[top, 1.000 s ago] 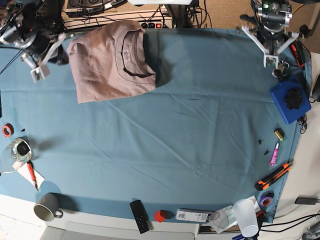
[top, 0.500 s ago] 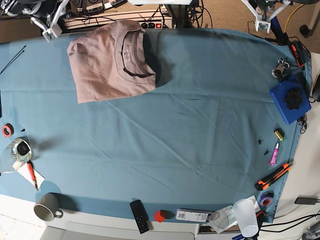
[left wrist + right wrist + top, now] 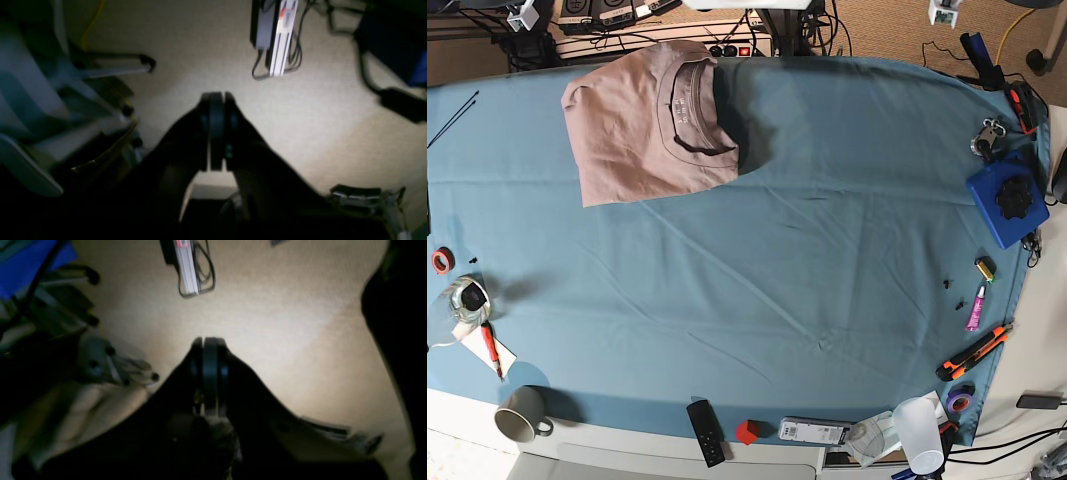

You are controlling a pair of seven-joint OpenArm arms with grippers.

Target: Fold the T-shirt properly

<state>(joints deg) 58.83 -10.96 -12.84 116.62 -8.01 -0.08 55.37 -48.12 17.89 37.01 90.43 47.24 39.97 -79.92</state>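
Folded T-shirt [image 3: 649, 120] lying well apart from both pincers.

Left gripper [image 3: 216, 100] and right gripper [image 3: 209, 341] hanging over floor, pressed closed, gripping nothing.

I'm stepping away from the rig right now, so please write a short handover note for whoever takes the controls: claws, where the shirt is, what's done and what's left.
Left claw: shut, holding nothing, pulled back off the table over the floor.
Right claw: shut, holding nothing, also off the table over the floor.
T-shirt: lies folded into a compact rectangle at the far left part of the teal table cloth, collar facing up, slightly wrinkled, no claw touching it.
Done: the fold looks complete and both arms are clear of the table.
Left: probably nothing but a check of the fold's edges; its far edge sits right at the cloth's border.
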